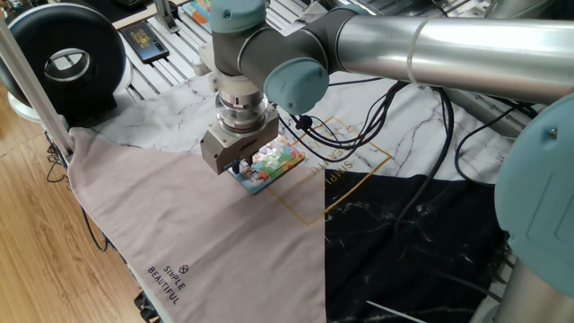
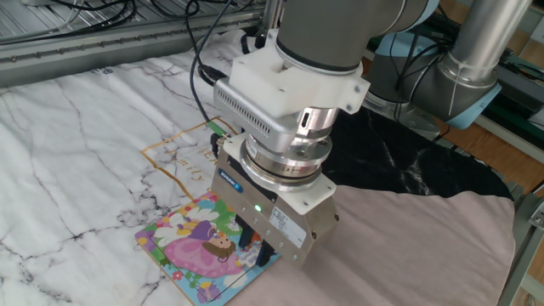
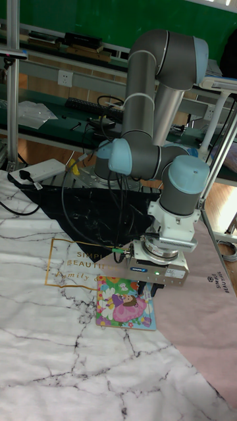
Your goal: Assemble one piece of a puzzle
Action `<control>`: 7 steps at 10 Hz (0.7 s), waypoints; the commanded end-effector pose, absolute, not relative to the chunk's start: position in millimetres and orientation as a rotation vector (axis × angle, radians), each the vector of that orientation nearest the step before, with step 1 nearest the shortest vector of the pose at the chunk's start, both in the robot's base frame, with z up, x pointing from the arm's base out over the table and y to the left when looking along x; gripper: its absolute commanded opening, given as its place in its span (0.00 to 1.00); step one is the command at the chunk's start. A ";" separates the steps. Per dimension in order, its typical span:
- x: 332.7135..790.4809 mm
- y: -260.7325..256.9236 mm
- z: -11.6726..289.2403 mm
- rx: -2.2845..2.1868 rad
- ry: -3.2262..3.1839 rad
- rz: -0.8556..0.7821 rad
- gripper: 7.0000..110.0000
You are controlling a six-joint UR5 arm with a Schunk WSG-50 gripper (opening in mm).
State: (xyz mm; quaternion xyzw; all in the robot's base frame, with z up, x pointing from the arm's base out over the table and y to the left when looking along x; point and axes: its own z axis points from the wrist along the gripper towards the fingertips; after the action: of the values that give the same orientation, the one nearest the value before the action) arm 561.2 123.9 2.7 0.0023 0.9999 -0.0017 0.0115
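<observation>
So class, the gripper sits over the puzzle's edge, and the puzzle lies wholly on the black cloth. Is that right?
Not quite. The gripper is over the puzzle's edge, but the puzzle lies on the white marble-patterned cloth, at its border with the pinkish-grey cloth. The black cloth is farther back, not under it. The other fixed view shows this.

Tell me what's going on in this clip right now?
A single UR5 arm is working on a small cartoon jigsaw puzzle lying on the marble-patterned cloth. Its hand is down at the edge of the puzzle that lies next to the pink cloth, fingertips right at the board. Whether the fingers are gripping a piece cannot be told, but they have been set to close almost fully.
</observation>
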 end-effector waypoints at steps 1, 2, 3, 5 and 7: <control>542.7 119.7 4.0 0.041 3.187 -0.024 0.00; 534.8 117.0 2.7 0.045 3.223 -0.020 0.00; 534.8 116.1 1.4 0.050 3.222 -0.023 0.00; 534.6 118.4 1.6 0.050 3.218 -0.015 0.00; 535.3 125.7 -1.9 0.059 3.207 -0.008 0.00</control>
State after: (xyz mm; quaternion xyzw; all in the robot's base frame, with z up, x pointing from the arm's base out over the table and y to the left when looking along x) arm 536.8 119.6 -0.3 0.0113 0.9994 -0.0090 -0.0320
